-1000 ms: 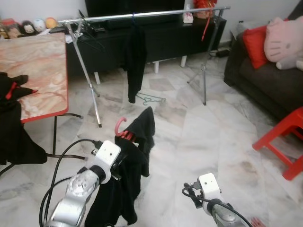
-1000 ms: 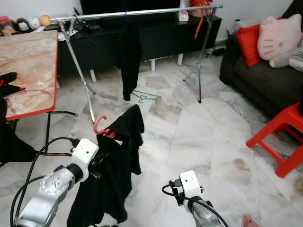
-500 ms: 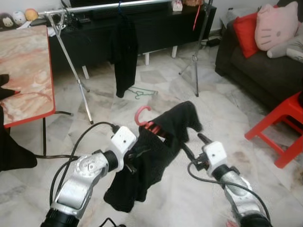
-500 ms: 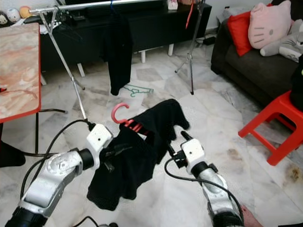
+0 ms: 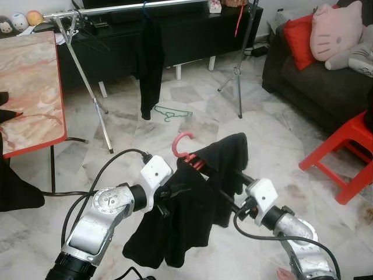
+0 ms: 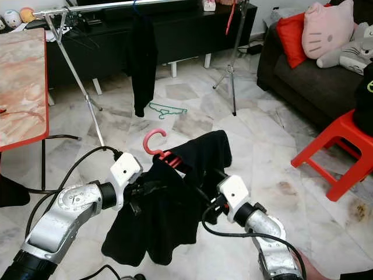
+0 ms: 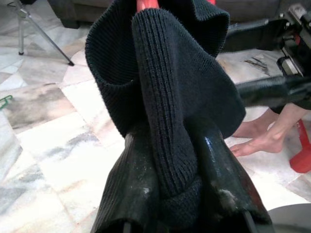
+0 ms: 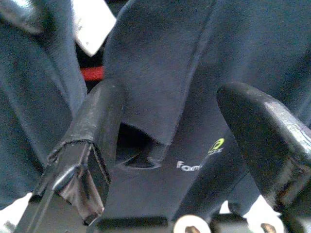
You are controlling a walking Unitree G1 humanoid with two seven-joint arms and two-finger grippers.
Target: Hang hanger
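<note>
1. The floor (image 5: 274, 151) is pale marble tile; a dark sofa (image 5: 317, 87) with a red cushion runs along its right edge, and a red stool (image 5: 344, 157) stands in front of the sofa.
2. A worktop (image 5: 26, 93) with a red rim sits at the floor's left edge, dark cloth lying at its near edge.
3. The rail (image 5: 134, 7) spans the far side on splayed legs; one black garment (image 5: 150, 64) already hangs from it, and a green hanger (image 5: 170, 112) lies on the floor below.
4. The black shirt (image 5: 192, 204) drapes from the red hanger (image 5: 187, 153), carried in mid-air between the arms, well short of the rail.
5. The left hand (image 7: 182, 160) is clamped on a thick fold of the shirt, fingers (image 7: 218, 170) pressed to both sides of the knit.
6. The right hand (image 8: 170, 141) sits against the shirt with its fingers (image 8: 97, 126) spread wide, fabric between them but not pinched.
7. Progress, as I judge it: the shirt is on the hanger and lifted; reaching the rail and setting the hook over it remain.
</note>
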